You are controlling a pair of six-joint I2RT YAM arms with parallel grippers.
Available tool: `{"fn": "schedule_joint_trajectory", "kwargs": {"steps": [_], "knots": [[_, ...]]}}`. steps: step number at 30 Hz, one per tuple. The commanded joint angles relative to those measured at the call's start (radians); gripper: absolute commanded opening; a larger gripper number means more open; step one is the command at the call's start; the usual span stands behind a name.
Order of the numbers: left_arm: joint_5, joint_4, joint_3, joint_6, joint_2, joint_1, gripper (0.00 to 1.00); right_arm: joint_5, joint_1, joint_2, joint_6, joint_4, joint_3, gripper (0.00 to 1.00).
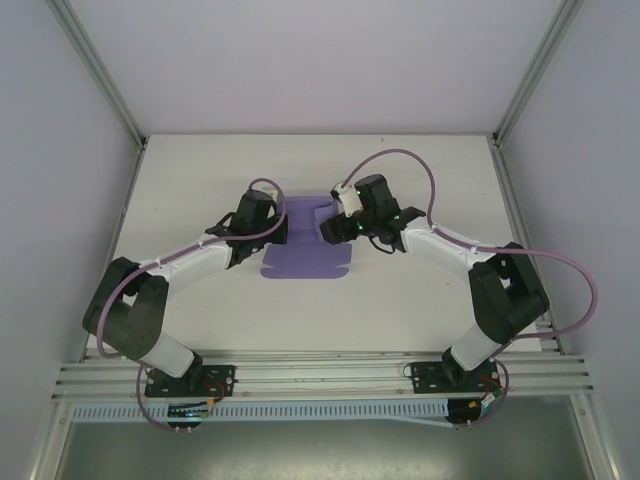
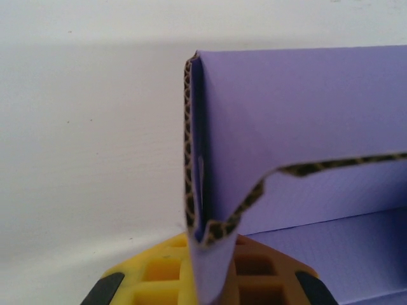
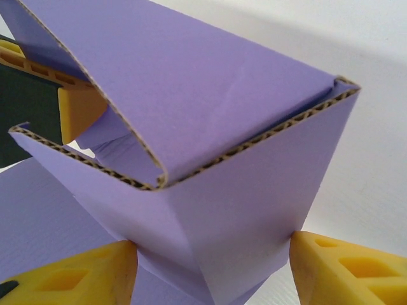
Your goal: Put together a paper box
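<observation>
Your left gripper [image 2: 206,279] clamps the paper box [image 2: 305,127] by an upright wall; your right gripper [image 3: 213,267] straddles a folded corner, grip unclear.

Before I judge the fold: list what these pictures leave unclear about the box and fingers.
Top view: raised folds of the box, hidden beneath the arms.
Left wrist view: the left fingers, cut off by the bottom edge, a flap covering their gap.
Right wrist view: whether the right fingers squeeze the box or merely flank it; the box hides their inner faces.

paper box [image 1: 305,262] betw L gripper [image 1: 283,228], R gripper [image 1: 328,232], on table [image 1: 200,180]
</observation>
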Motion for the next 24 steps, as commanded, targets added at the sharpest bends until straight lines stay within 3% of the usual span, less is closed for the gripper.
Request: {"fn": "schedule_joint_trajectory", "kwargs": {"steps": [1, 7, 9, 13, 24], "knots": [[0.130, 0.090, 0.019, -0.002, -0.025, -0.025, 0.00, -0.025, 0.014, 0.029, 0.017, 0.040, 0.027, 0.65], [0.143, 0.099, 0.027, 0.001, -0.018, -0.036, 0.00, 0.179, 0.032, 0.073, 0.053, 0.082, 0.036, 0.66], [0.151, 0.103, 0.030, 0.004, -0.008, -0.040, 0.00, 0.213, 0.038, 0.090, 0.062, 0.117, 0.028, 0.59], [0.193, 0.140, 0.032, 0.009, 0.006, -0.046, 0.00, 0.173, 0.043, 0.134, 0.053, 0.218, 0.011, 0.45], [0.172, 0.037, 0.084, 0.067, 0.103, -0.049, 0.00, 0.082, 0.005, 0.233, -0.019, 0.314, -0.032, 0.56]]}}
